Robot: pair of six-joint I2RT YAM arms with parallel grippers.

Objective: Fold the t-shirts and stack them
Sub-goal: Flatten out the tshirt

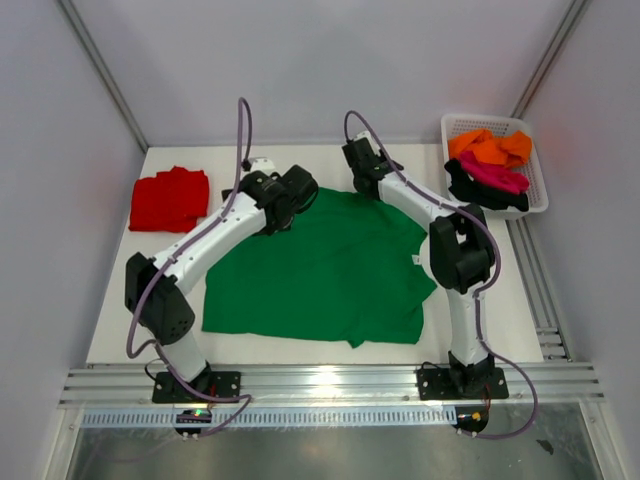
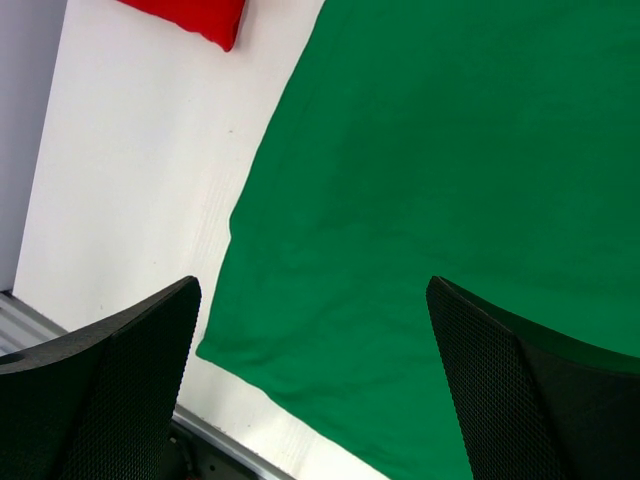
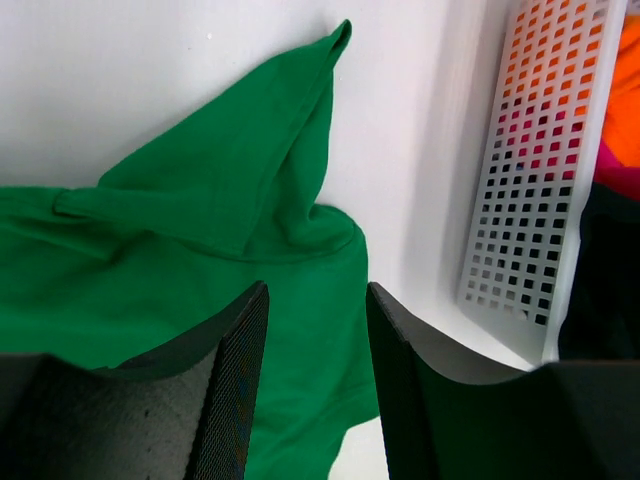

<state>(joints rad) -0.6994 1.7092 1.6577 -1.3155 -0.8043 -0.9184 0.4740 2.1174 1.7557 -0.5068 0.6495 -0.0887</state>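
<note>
The green t-shirt [image 1: 320, 270] lies flat mid-table, just beyond my arm bases. Its long axis runs left to right, with the neck tag at the right edge. My left gripper [image 2: 310, 390] hangs wide open, holding nothing, over the shirt's far-left part. My right gripper [image 3: 310, 300] hovers half-parted over the bunched far-right sleeve, pinching nothing. Beyond, the folded red t-shirt [image 1: 170, 198] sits far left, and the basket [image 1: 537, 195] far right holds the orange [image 1: 490, 148], magenta [image 1: 497, 176] and black [image 1: 478, 192] shirts.

Bright, even overhead light, white table [image 1: 510, 310] near blown out around the green t-shirt [image 1: 320, 270], soft faint shadows under the arms on it, glare patch on the metal rail [image 1: 330, 378] just short of its near hem, wrist views sharp on cloth, left pincer [image 2: 312, 295] and right pincer [image 3: 316, 292] dark, slightly soft.
</note>
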